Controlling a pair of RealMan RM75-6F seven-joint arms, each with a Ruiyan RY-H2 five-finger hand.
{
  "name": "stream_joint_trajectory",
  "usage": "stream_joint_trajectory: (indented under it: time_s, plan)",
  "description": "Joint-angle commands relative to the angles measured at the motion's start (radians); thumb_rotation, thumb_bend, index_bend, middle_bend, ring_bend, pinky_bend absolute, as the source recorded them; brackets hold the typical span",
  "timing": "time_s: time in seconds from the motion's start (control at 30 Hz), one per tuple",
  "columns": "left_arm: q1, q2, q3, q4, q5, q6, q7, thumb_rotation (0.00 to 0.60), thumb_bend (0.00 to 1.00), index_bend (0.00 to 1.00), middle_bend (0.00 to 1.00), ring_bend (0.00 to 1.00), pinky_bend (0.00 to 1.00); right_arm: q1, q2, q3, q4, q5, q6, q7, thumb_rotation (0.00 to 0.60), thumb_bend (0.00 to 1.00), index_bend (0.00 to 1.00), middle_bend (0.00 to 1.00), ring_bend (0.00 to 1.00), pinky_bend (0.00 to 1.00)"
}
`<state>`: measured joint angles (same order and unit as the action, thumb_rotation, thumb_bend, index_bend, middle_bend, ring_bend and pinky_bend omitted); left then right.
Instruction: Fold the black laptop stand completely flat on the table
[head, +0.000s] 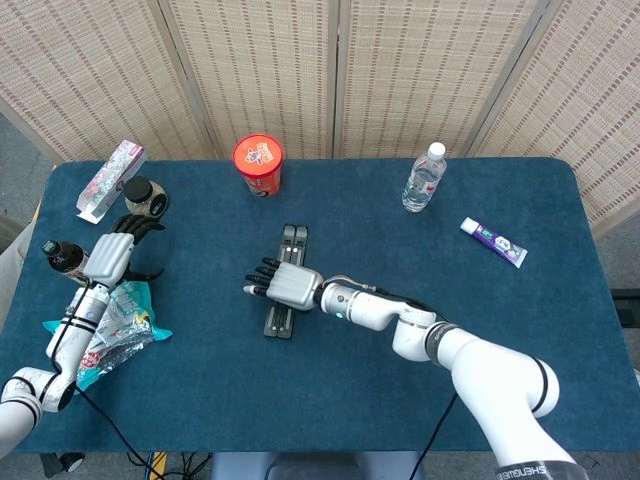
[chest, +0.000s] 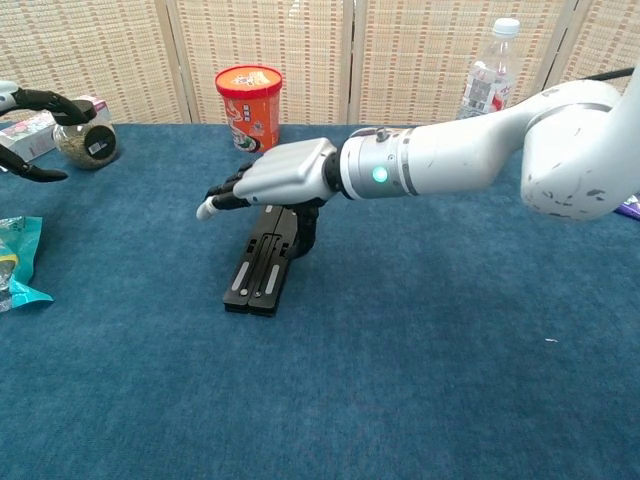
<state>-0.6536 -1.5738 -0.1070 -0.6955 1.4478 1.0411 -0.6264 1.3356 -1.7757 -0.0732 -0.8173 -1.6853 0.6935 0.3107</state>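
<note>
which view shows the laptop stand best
The chest view: the laptop stand lies flat, its near half unobstructed below the right hand. The head view shows the stand from above, with that hand covering its middle.

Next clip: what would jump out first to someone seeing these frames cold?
The big white right arm reaching across mid-table, its right hand spread with fingers apart over the far end of the black laptop stand, which lies as two closed bars on the blue cloth. Next, the bright orange cup at the back edge. The left hand sits at the left side, beside a crumpled teal packet.
</note>
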Motion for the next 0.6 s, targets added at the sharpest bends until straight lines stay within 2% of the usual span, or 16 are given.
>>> stream_joint_trajectory:
  time_s: [0.03, 0.17, 0.27, 0.4, 0.6]
  plan:
    - [0.000, 0.012, 0.004, -0.019, 0.010, 0.014, 0.021, 0.600, 0.16, 0.22, 0.17, 0.10, 0.04, -0.062, 0.079, 0.055, -0.109, 0.077, 0.038, -0.100, 0.600, 0.17, 0.00, 0.00, 0.00, 0.00]
    - [0.007, 0.047, 0.015, -0.078, 0.026, 0.035, 0.061, 0.600, 0.16, 0.22, 0.17, 0.10, 0.04, -0.183, 0.200, 0.108, -0.292, 0.208, 0.112, -0.278, 0.600, 0.15, 0.00, 0.00, 0.00, 0.00]
    - [0.024, 0.069, 0.023, -0.125, 0.031, 0.057, 0.090, 0.600, 0.16, 0.22, 0.17, 0.10, 0.04, -0.274, 0.283, 0.121, -0.420, 0.297, 0.175, -0.386, 0.600, 0.15, 0.00, 0.00, 0.00, 0.00]
    - [0.059, 0.099, 0.026, -0.189, 0.018, 0.087, 0.167, 0.600, 0.16, 0.22, 0.17, 0.10, 0.04, -0.402, 0.411, 0.106, -0.582, 0.397, 0.275, -0.524, 0.600, 0.15, 0.00, 0.00, 0.00, 0.00]
    - [0.128, 0.174, 0.021, -0.332, -0.039, 0.115, 0.286, 0.600, 0.16, 0.22, 0.17, 0.10, 0.04, -0.583, 0.552, 0.063, -0.731, 0.472, 0.429, -0.578, 0.600, 0.15, 0.00, 0.00, 0.00, 0.00]
